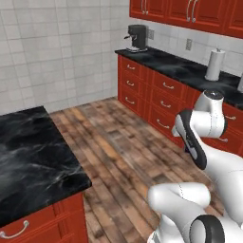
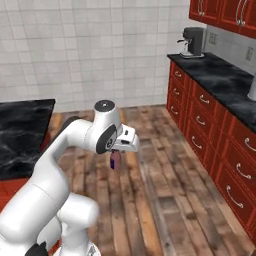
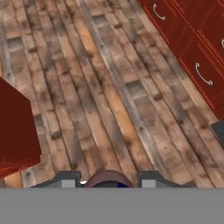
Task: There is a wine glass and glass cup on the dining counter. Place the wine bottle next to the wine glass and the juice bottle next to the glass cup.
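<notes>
**Small Purple Bottle Held Up Over the Wood Floor**

The gripper point(image 2: 116, 159) hangs under the bent white arm, out over the floor. It is pinching the juice bottle point(image 2: 115, 160), which is small and purplish with a dark top. The bottle hangs just below the hand, right between the two fingers. What is inside the bottle is too small to tell.

In the hand view, the bottle's point(image 3: 107, 179) round purplish top sits at the bottom, with one finger point(image 3: 65, 180) close on each side of it. The fingers are pulled in on the bottle, not spread wide.

Below the hand is the floor point(image 3: 109, 87). It is made of long brown wood planks with dark and light patches.

The dining counter point(image 1: 28, 156) is off to the arm's left side, apart from the hand. Its top is flat, black and shiny with thin white lines like marble. Under it is a red drawer front with a curved silver handle point(image 1: 14, 232).

Across the floor runs a long row of red drawers point(image 1: 156, 95) with silver handles and another black top. On that top stand a dark coffee machine point(image 1: 136, 37) and a white paper towel roll point(image 1: 215, 64). The wall point(image 1: 57, 52) behind is covered in pale square tiles.
</notes>
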{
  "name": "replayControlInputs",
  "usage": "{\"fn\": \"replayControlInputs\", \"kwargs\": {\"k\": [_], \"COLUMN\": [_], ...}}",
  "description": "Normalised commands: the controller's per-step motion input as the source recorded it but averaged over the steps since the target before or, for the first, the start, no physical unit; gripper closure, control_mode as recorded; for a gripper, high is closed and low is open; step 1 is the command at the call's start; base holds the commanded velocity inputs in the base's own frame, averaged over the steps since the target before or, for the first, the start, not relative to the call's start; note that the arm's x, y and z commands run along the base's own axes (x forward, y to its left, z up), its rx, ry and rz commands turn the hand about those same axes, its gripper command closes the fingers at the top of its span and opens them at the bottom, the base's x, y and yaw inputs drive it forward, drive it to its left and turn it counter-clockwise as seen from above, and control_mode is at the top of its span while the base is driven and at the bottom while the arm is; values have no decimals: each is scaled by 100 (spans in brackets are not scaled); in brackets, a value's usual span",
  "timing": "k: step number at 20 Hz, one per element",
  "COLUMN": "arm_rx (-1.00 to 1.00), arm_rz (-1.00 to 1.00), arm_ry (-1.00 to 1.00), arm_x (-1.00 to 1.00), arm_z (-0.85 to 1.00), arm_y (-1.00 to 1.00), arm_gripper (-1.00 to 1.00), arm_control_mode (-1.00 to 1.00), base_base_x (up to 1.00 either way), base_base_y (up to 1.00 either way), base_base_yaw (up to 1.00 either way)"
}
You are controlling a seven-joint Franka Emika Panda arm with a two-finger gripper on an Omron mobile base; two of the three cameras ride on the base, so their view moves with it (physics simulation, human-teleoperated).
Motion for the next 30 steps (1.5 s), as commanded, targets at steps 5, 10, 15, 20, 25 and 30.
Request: {"fn": "replayControlInputs", "kwargs": {"k": [5,10,15,20,25,30], "arm_rx": [0,0,0,0,0,0], "arm_rz": [0,0,0,0,0,0], "arm_ry": [0,0,0,0,0,0], "arm_x": [0,0,0,0,0,0], "arm_z": [0,0,0,0,0,0], "arm_y": [0,0,0,0,0,0], "arm_gripper": [100,100,100,100,100,100], "arm_control_mode": [100,100,100,100,100,100], "base_base_x": [73,81,82,78,69,74], "base_base_y": [-34,-20,-17,-20,-22,-24], "base_base_yaw": [15,16,19,24,34,27]}}
